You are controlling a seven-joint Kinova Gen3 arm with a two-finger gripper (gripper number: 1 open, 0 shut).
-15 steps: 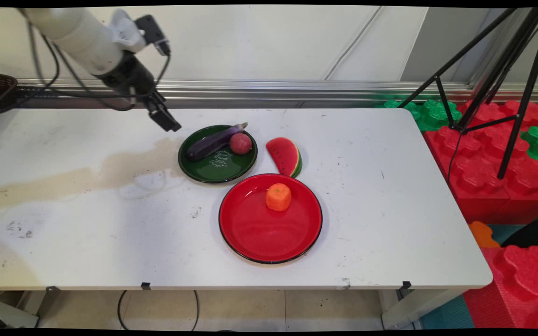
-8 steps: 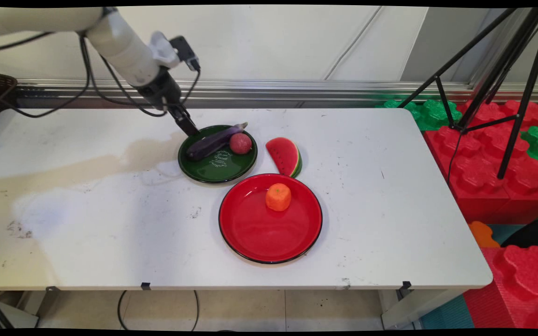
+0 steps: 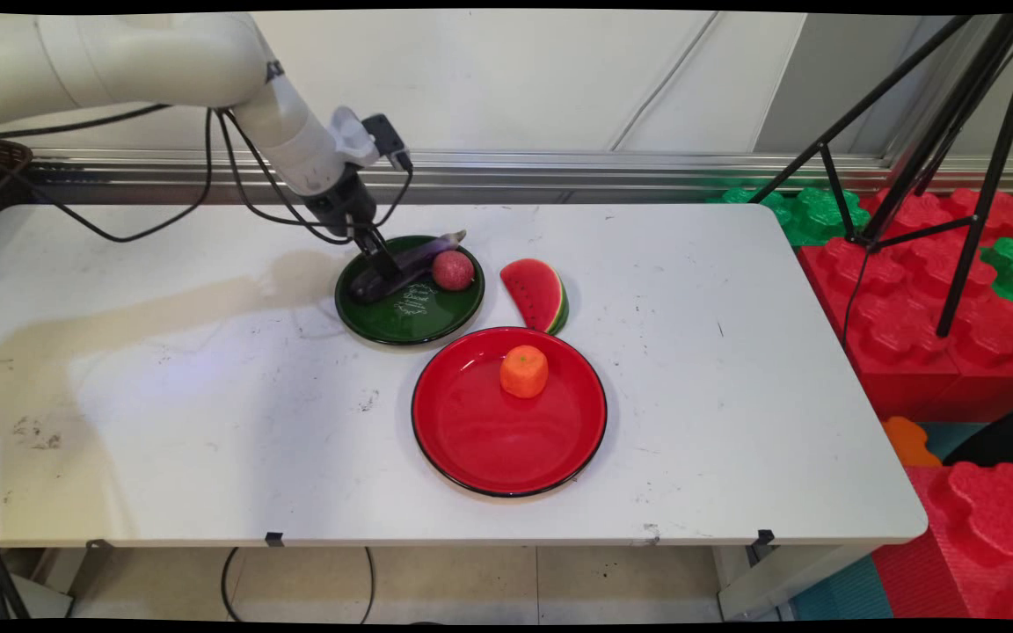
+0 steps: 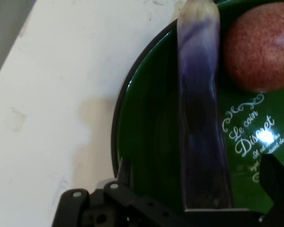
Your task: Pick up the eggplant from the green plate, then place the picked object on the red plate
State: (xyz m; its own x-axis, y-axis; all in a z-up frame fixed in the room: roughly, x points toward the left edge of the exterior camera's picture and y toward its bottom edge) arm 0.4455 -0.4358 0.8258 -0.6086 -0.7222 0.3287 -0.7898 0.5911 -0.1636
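Table [image 3: 163, 422] under your tool [image 3: 381, 264] is white and flat, scuffed with dark marks and a faint tan stain; behind it you see a pale panelled wall with a metal rail, and well off to the far side from the tool stand red and green foam blocks [image 3: 929, 290] and a black tripod [image 3: 937, 158]. Your tool is down over the green plate [image 3: 410, 321], fingers spread wide, one on each side of the eggplant [image 3: 423, 255]; the hand view shows the eggplant [image 4: 201, 123] running between them, long, glossy, purple, pale at its far tip. Just beside it on the same plate sits a round, speckled red fruit [image 3: 453, 270]. Beyond the plate lies a watermelon slice [image 3: 537, 294]; nearer the camera, a shiny red plate [image 3: 471, 440] carries a stubby orange mandarin.
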